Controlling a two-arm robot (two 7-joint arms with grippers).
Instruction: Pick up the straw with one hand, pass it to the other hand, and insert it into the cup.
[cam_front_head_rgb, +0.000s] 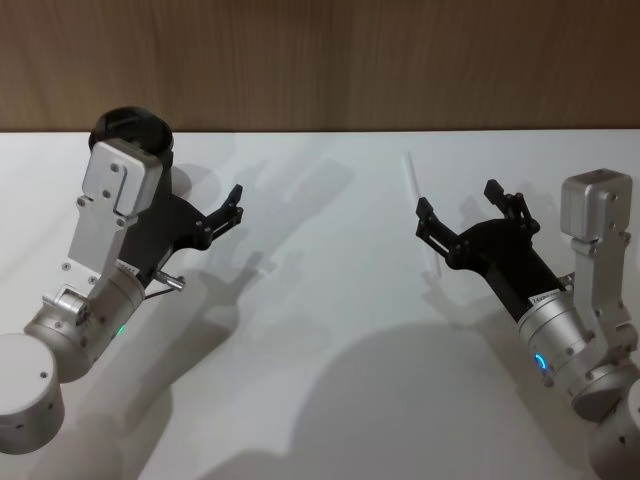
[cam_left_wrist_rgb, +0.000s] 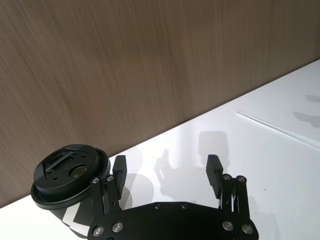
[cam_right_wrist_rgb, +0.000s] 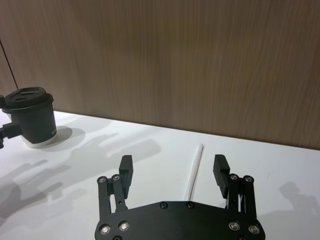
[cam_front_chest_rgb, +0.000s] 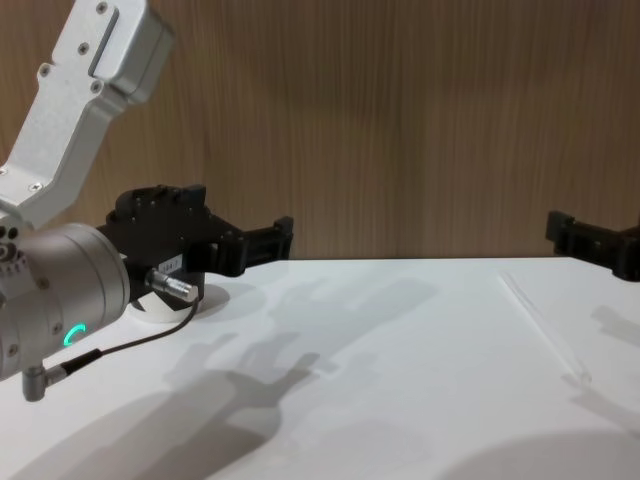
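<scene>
The thin white translucent plastic straw (cam_right_wrist_rgb: 194, 172) lies on the white desk (cam_front_head_rgb: 330, 380) at right, running near-to-far, beneath the right gripper (cam_right_wrist_rgb: 173, 162), fingers apart. The left gripper (cam_front_head_rgb: 236, 203), also spread, hovers by the far-left black paper cup (cam_front_head_rgb: 130, 128).

White straw (cam_right_wrist_rgb: 194, 171) flat, black cup (cam_right_wrist_rgb: 31, 120) upright
</scene>
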